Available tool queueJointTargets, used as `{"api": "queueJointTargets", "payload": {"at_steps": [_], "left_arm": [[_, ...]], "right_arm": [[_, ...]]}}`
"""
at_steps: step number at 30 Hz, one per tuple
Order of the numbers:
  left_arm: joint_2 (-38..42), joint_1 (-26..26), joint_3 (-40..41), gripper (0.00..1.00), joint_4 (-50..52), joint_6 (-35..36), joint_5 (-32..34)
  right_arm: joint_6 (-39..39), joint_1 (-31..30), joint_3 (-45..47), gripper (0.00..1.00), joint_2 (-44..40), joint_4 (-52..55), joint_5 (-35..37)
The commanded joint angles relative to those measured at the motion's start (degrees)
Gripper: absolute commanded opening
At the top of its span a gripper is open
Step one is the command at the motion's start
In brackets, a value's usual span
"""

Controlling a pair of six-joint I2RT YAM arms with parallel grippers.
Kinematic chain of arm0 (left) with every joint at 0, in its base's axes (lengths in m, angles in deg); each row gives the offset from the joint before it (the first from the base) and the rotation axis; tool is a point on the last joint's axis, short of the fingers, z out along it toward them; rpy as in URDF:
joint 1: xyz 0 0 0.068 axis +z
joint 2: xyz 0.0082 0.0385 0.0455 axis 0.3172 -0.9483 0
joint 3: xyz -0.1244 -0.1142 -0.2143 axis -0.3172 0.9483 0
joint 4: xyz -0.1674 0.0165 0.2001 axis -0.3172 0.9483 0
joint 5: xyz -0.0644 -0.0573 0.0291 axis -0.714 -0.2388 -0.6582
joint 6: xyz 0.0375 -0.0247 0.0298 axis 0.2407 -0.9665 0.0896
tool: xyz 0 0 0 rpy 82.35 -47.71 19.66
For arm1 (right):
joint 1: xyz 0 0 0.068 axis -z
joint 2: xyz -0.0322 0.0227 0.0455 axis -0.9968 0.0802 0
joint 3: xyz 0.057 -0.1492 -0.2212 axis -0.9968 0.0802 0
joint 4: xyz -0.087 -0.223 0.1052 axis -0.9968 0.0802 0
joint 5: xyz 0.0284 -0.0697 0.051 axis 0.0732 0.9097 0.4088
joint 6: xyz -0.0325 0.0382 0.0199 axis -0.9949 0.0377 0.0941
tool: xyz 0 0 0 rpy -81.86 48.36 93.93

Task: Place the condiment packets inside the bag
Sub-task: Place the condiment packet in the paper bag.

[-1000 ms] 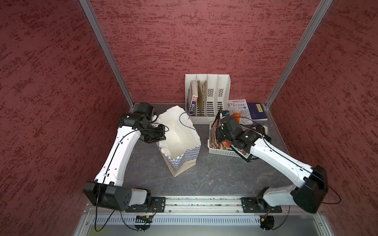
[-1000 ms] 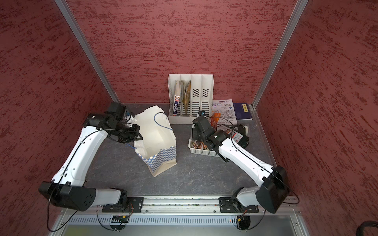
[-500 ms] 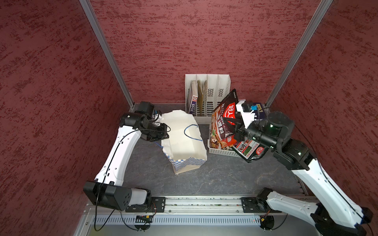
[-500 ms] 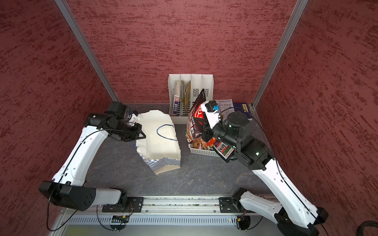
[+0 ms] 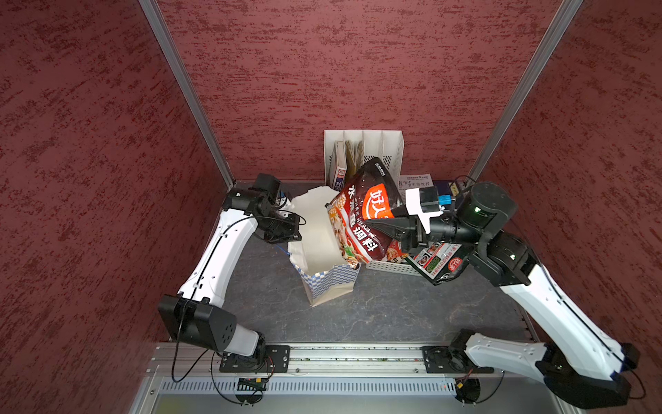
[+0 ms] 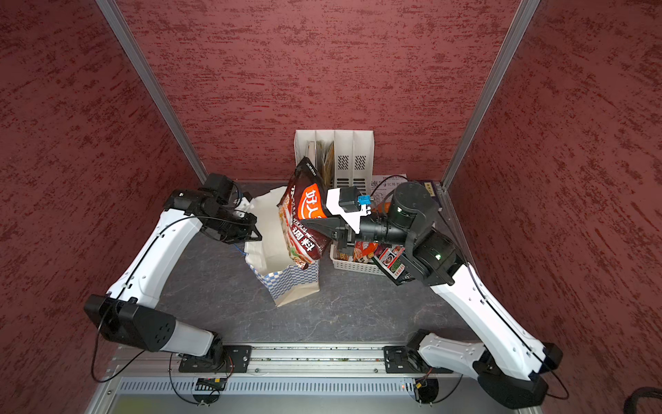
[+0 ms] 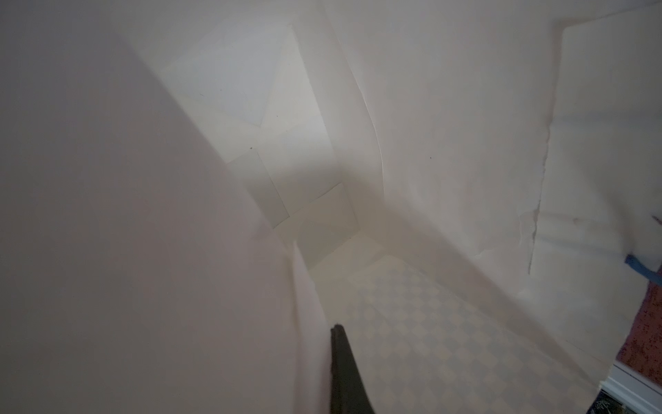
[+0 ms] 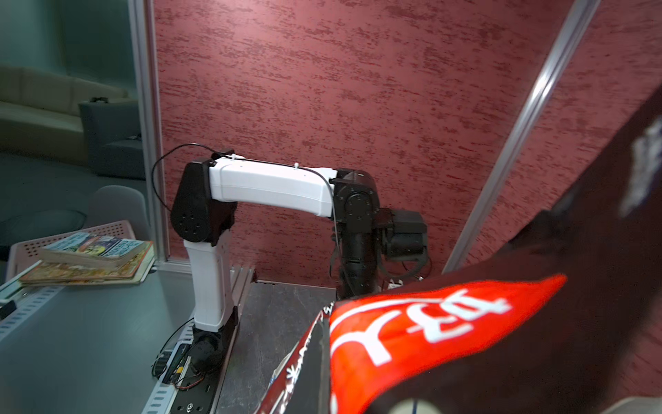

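Observation:
The bag (image 5: 318, 247) stands mid-table with its white inside showing and a checkered band (image 5: 333, 283) low down. My left gripper (image 5: 290, 234) is shut on its left rim. In the left wrist view one dark finger (image 7: 344, 365) lies against the bag's inner wall (image 7: 447, 143), and the other finger is hidden behind the paper. My right gripper (image 5: 374, 225) is shut on a large black condiment packet (image 5: 361, 215) with a red logo. That packet hangs over the right side of the bag's mouth and covers the lower right of the right wrist view (image 8: 465, 340). More condiment packets (image 5: 439, 263) lie in and over the white basket.
The white perforated basket (image 5: 388, 267) sits right of the bag, under my right arm. A white file organizer (image 5: 390, 150) with books stands against the back wall. Books (image 5: 415, 181) lie flat at the back right. Red walls close in three sides.
My right arm has lifted the large packet out of the basket and swung it left over the bag's mouth. The left gripper has kept its hold, and the bag has shifted.

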Motion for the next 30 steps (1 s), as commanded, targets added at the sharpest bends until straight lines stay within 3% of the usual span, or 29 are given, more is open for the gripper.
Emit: {"api": "queueJointTargets", "payload": {"at_steps": [1,11,14,23,30], "left_arm": [[-0.4,-0.2,-2.2,0.0,0.7,1.4,0.4],[-0.4,-1.2,-2.4,0.0,0.9,2.9,0.1],[-0.4,-1.3,-2.6,0.0,0.9,3.1,0.1],[-0.3,-1.5,-2.3,0.0,0.9,3.5,0.2],[-0.6,-2.7,-2.5,0.0,0.7,4.1,0.2]], "right_arm": [[-4.2,-2.1,-5.6,0.0,2.5,-5.5,-8.7],[-16.7,-3.0,-11.5,0.0,12.0,2.5,-6.5],[-24.9,-3.0,-12.4,0.0,14.7,8.7,-7.9],[-43.9,-3.0,-10.9,0.0,14.7,23.1,-3.1],[-51.8,-2.9,-11.3,0.0,16.1,27.4,-1.0]]}}
